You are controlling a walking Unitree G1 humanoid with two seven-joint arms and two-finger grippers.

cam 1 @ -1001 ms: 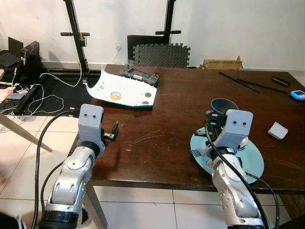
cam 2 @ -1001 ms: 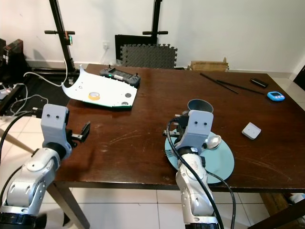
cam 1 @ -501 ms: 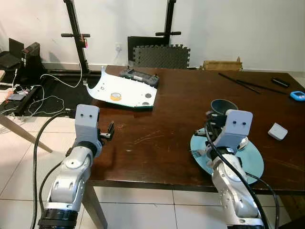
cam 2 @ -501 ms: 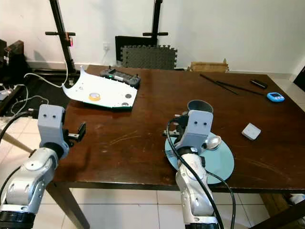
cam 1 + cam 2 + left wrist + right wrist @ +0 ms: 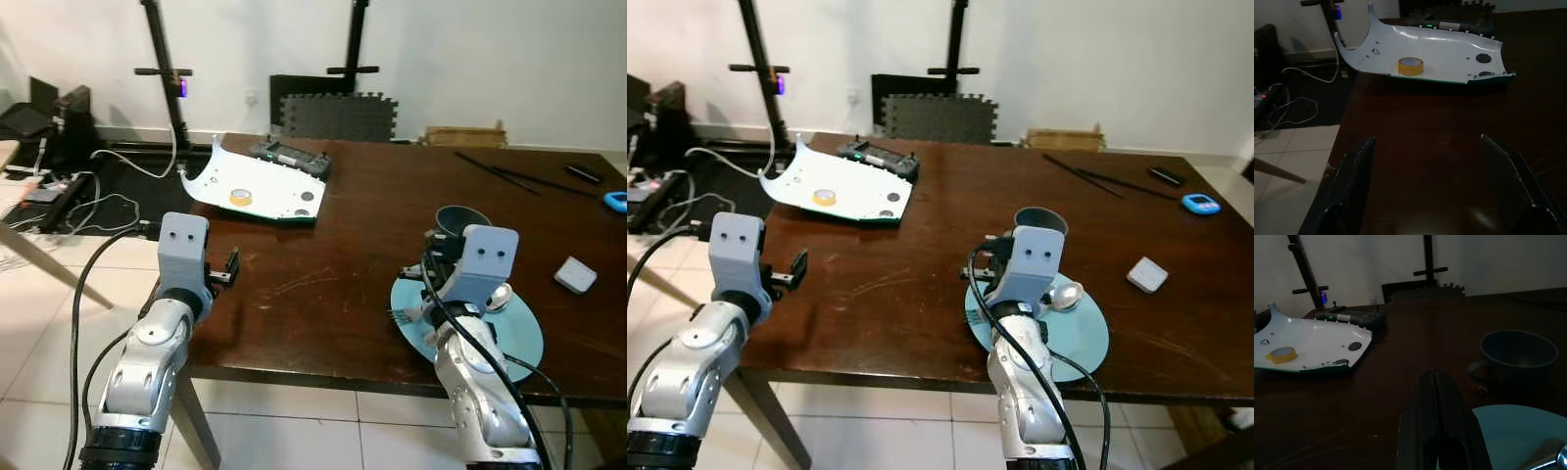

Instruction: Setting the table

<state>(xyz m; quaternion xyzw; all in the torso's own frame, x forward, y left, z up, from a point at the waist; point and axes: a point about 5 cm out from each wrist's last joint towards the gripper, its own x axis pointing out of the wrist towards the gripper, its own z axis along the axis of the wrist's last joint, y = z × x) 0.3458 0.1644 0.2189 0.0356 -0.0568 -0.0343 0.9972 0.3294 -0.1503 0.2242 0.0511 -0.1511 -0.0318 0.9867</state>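
Observation:
A light blue plate lies near the table's front right edge. A silver spoon rests on it, and a fork pokes out at its left rim. Just behind the plate stands a dark grey-blue cup. My right gripper hovers low over the plate's left part, shut, with nothing seen between its fingers. My left gripper is open over the table's left edge, its fingers wide apart above bare wood. Black chopsticks lie at the back right.
A white panel carrying a yellow tape roll and a black device sit at the back left. A small white box and a blue timer are at the right. Cables trail on the floor left of the table.
The whole view has shifted slightly. My left gripper swayed a little along the table's left edge and sits about where it was. The right gripper, plate and cup have not moved.

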